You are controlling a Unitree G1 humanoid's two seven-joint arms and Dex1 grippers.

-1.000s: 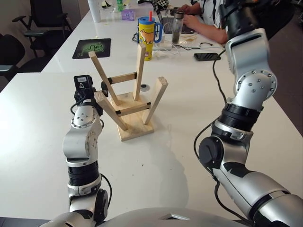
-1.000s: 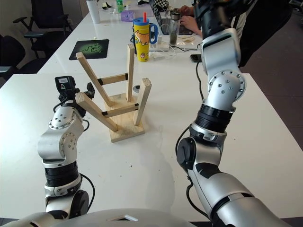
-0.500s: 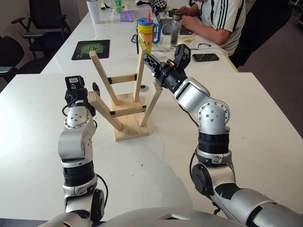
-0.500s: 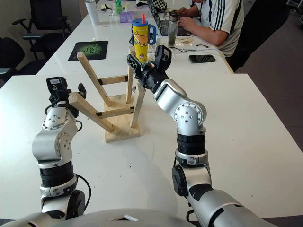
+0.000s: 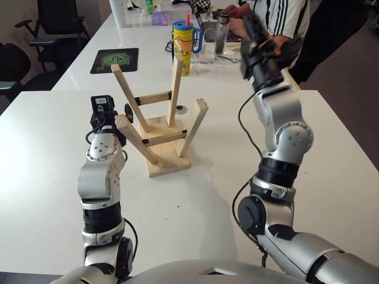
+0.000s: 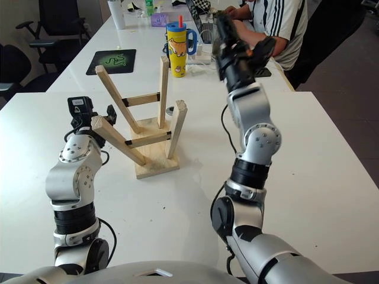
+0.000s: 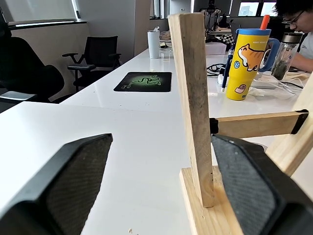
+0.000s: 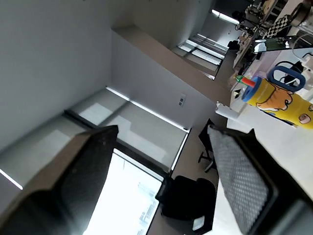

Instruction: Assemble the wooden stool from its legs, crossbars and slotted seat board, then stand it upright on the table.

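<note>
**Stool sits upside down on the white table, legs in the air**

The wooden stool [image 5: 166, 139] rests inverted near the middle of the white table [image 5: 53, 154]. Its seat board [image 5: 169, 164] lies flat on the surface and all four legs point upward. The far-left leg [image 5: 130, 97] slants up toward the robot's left, and the far-right leg [image 5: 175, 92] stands close to vertical. The near-right leg [image 5: 194, 127] tilts to the right, while the near-left leg [image 5: 136, 139] leans furthest, its long axis running low and out to the left. Two crossbars run roughly level from left to right. The far crossbar [image 5: 154, 98] joins the far pair of legs and the near crossbar [image 5: 166, 138] joins the near pair.

The left gripper [image 7: 159, 188] sits just beside the raised tip of the near-left leg. Its fingers [image 7: 73, 183] are spread wide, and in the wrist view a leg stands between them, closer to one pad. Whether that pad touches the wood cannot be told.

The right gripper [image 8: 161, 137] is held high, well apart from the stool and over the far side of the table. Its fingers [image 8: 234, 166] are parted around nothing.

On the next table beyond the stool stand a yellow cup [image 5: 185, 44] and a bottle [image 5: 222, 32]. A dark mouse pad [image 5: 115, 60] lies to their left, and a black chair [image 5: 56, 21] stands further left.
</note>
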